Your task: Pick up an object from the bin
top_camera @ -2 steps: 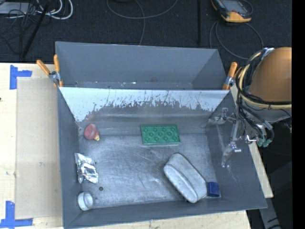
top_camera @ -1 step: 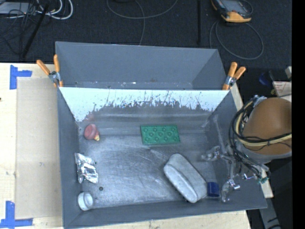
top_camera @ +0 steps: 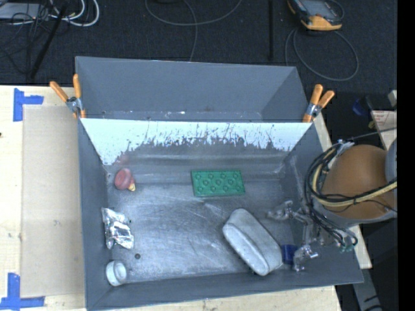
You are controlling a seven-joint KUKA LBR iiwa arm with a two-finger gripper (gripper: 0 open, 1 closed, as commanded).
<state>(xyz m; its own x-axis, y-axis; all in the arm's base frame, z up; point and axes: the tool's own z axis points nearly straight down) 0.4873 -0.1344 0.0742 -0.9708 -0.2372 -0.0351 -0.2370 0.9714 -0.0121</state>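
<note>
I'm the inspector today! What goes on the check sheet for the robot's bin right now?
Surface: grey metal bin, floor scratched, white flecks on the back slope.
Job's things: green studded block; grey oblong pad; pink lump with a yellow tip; crumpled foil; white round cap. All lie apart.
Clutter: small blue bit by the gripper, too small to name.
Grippers: gripper open, at the bin's right, beside the grey oblong pad's right end.
Cables: black cables looped on the wrist; white cables beyond the bin.
Surroundings: dark floor; orange-and-grey gadget on it.
</note>
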